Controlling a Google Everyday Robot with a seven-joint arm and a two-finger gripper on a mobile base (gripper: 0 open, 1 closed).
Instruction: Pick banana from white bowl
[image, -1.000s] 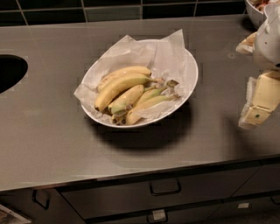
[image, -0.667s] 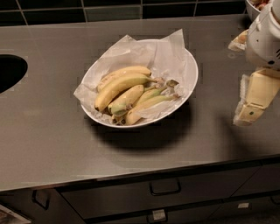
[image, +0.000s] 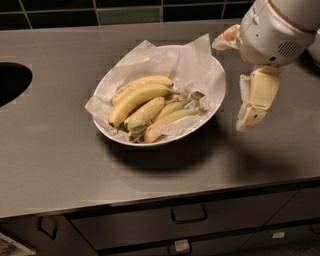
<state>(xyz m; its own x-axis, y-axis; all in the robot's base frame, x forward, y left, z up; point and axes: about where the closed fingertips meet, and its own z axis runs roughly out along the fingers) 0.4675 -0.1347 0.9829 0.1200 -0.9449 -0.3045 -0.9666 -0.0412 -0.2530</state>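
Gripper (image: 231, 82) shifted left, now just beside white bowl (image: 150, 142) rim, jaws spread, empty. Banana (image: 144, 115) judged light, soft, bruisable; grip mid-body, gently.

tool (image: 229, 85) hangs at the right of view — white wrist (image: 272, 32) above, cream fingers (image: 259, 97) splayed wide apart.

Kitchen-type setup: a big grey countertop (image: 60, 165) fills most of the frame, kinda matte with soft light on it. Dark tiled wall (image: 125, 10) with pale grout runs along the top edge. Dark rounded cutout (image: 12, 82) at the far left. Dark drawers (image: 150, 230) with curved handles (image: 189, 215) along the bottom. The gripper (image: 242, 70) hangs over the counter, upper right, fingers spread.
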